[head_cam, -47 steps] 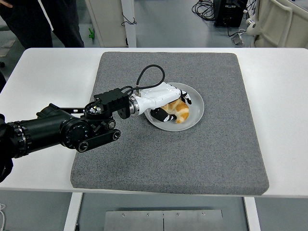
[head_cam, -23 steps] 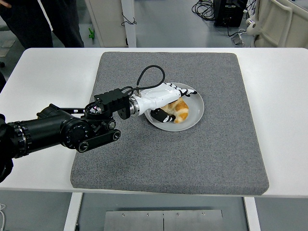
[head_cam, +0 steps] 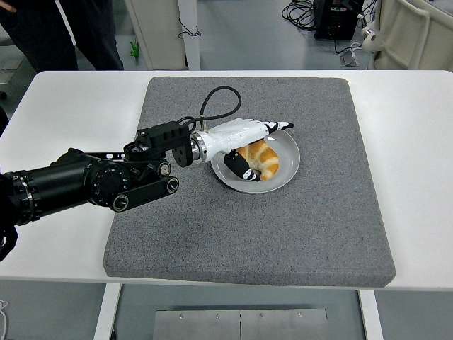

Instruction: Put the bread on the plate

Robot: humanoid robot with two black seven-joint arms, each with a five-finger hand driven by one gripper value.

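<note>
The bread (head_cam: pixel 262 160), a golden-brown croissant-like piece, lies on the grey plate (head_cam: pixel 287 173), near the plate's middle, and the plate sits on a grey textured mat (head_cam: pixel 297 234) that covers most of the white surface (head_cam: pixel 417 142). The left hand (head_cam: pixel 249 145), white with black fingertips, reaches in from the left on a black arm (head_cam: pixel 92 184) and hangs over the plate's left side. Its fingers (head_cam: pixel 279 127) are stretched out flat above the bread toward the plate's far rim, while the thumb (head_cam: pixel 241 168) points down beside the bread's near-left end; the hand looks released, with its fingers spread and not wrapped round the bread, though whether the palm's underside touches the crust cannot be told from this angle. A black cable (head_cam: pixel 216 95) loops up from the wrist and back down over the mat. The right arm is out of sight. At the top left, beyond the far edge of the surface, a person (head_cam: pixel 56 32) in dark clothing stands on the floor. More cables and equipment lie on the floor at the top right. No brand, label or writing can be read anywhere.
</note>
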